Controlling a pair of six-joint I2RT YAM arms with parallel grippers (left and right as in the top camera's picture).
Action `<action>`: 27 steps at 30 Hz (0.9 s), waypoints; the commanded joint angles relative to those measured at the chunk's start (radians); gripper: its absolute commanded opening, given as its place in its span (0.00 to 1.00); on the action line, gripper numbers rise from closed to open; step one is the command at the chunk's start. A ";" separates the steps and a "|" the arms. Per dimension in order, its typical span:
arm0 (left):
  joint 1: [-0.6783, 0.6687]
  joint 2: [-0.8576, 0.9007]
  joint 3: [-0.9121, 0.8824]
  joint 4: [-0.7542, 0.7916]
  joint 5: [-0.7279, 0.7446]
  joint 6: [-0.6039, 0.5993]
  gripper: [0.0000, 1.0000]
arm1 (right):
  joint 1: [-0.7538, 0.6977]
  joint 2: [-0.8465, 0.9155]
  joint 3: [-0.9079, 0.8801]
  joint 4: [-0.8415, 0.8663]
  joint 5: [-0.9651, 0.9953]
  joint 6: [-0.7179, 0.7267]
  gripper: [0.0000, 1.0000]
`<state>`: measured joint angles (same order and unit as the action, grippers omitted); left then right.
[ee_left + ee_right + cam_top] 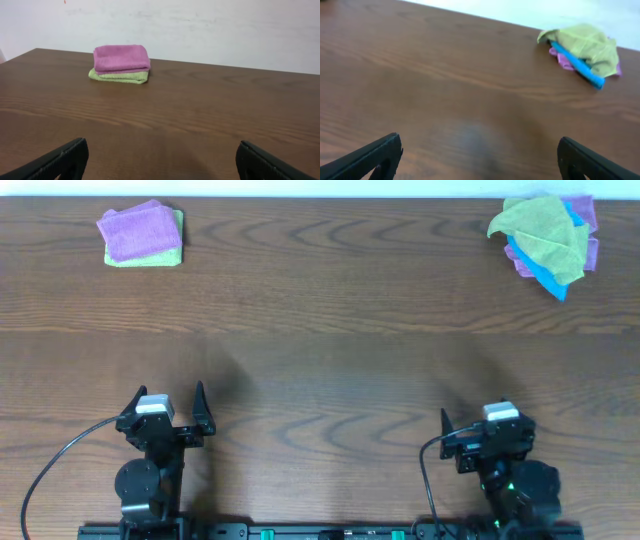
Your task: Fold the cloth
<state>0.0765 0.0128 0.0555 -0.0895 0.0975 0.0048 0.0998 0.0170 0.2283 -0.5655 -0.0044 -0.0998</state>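
**A:** Start at the near edge of the tabletop [320, 360]. How do the arms stand?

**B:** The left arm [150, 448] sits by the near left corner and the right arm [507, 458] by the near right corner. Both sets of jaws are spread fully wide, with nothing in them.

**A:** And the cloth?

**B:** The cloth [138, 228] lies at the far left corner. It is folded into a neat block on top of a green cloth [150, 260]. I judge the fold done.

**A:** So what could spoil it?

**B:** Any reach toward it. It is soft and lies near the far edge, so a nudging jaw could spring the fold open or push the stack off. The heap [545, 230] at the far right corner also shows lilac under green and blue. That could invite a wrong pick.
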 commanded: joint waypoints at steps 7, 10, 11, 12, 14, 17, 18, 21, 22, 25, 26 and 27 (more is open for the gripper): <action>-0.003 -0.008 -0.037 -0.008 -0.008 0.018 0.96 | -0.009 -0.011 -0.087 0.050 0.035 -0.018 0.99; -0.003 -0.008 -0.037 -0.008 -0.008 0.018 0.95 | -0.010 -0.011 -0.087 0.050 0.054 -0.018 0.99; -0.003 -0.008 -0.037 -0.008 -0.008 0.018 0.95 | -0.010 -0.011 -0.087 0.050 0.053 -0.018 0.99; -0.003 -0.008 -0.037 -0.008 -0.008 0.018 0.95 | -0.010 -0.011 -0.087 0.050 0.053 -0.018 0.99; -0.003 -0.008 -0.037 -0.008 -0.008 0.018 0.95 | -0.010 -0.011 -0.087 0.050 0.053 -0.018 0.99; -0.003 -0.008 -0.037 -0.008 -0.008 0.018 0.95 | -0.010 -0.011 -0.087 0.050 0.053 -0.018 0.99; -0.003 -0.008 -0.037 -0.008 -0.008 0.018 0.95 | -0.010 -0.011 -0.087 0.050 0.053 -0.018 0.99; -0.003 -0.008 -0.037 -0.008 -0.008 0.018 0.95 | -0.010 -0.011 -0.087 0.050 0.053 -0.018 0.99; -0.003 -0.008 -0.037 -0.008 -0.008 0.018 0.96 | -0.010 -0.011 -0.087 0.050 0.053 -0.018 0.99; -0.003 -0.008 -0.037 -0.008 -0.008 0.018 0.95 | -0.010 -0.011 -0.087 0.050 0.053 -0.018 0.99; -0.003 -0.008 -0.037 -0.008 -0.008 0.018 0.95 | -0.010 -0.011 -0.087 0.050 0.053 -0.018 0.99; -0.003 -0.008 -0.037 -0.008 -0.008 0.018 0.95 | -0.010 -0.011 -0.087 0.050 0.053 -0.018 0.99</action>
<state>0.0765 0.0128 0.0555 -0.0895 0.0975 0.0048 0.0982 0.0147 0.1539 -0.5144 0.0345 -0.1070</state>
